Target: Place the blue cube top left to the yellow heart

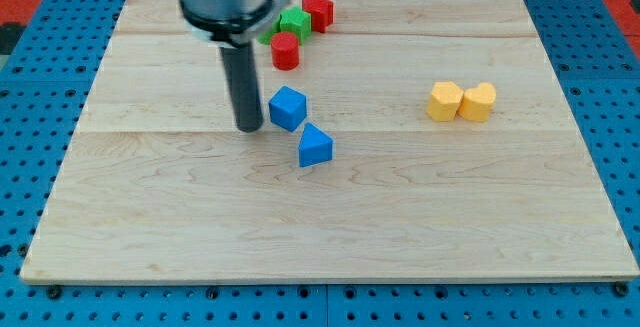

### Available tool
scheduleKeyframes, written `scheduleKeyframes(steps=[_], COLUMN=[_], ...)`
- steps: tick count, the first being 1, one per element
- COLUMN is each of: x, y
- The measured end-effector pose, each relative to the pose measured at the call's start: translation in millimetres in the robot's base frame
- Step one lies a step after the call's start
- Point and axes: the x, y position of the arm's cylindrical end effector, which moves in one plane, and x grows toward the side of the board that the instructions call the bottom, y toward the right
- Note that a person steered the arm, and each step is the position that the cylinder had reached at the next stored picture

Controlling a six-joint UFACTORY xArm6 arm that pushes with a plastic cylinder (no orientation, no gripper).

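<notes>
The blue cube sits left of the table's middle, toward the top edge, with the rod's tip just beside its left face, perhaps touching; no jaws here. Light, hard and slippery-looking, it should slide toward the yellow heart if pushed squarely

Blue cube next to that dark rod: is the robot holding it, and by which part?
Nothing is held. My tip stands just to the view's left of the blue cube; it can only push.
</notes>
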Motion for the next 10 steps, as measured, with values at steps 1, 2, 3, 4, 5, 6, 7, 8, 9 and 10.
scheduleKeyframes(steps=[1,2,3,4,5,6,7,8,9,10], x=[-37.5,-45.2,-35.6,-18.3,12.0,27.4,-12.1,-40.6,-44.4,-34.3], y=[23.3,107.5,76.4,6.6,-9.6,45.2,84.2,118.5,158.8,169.1])
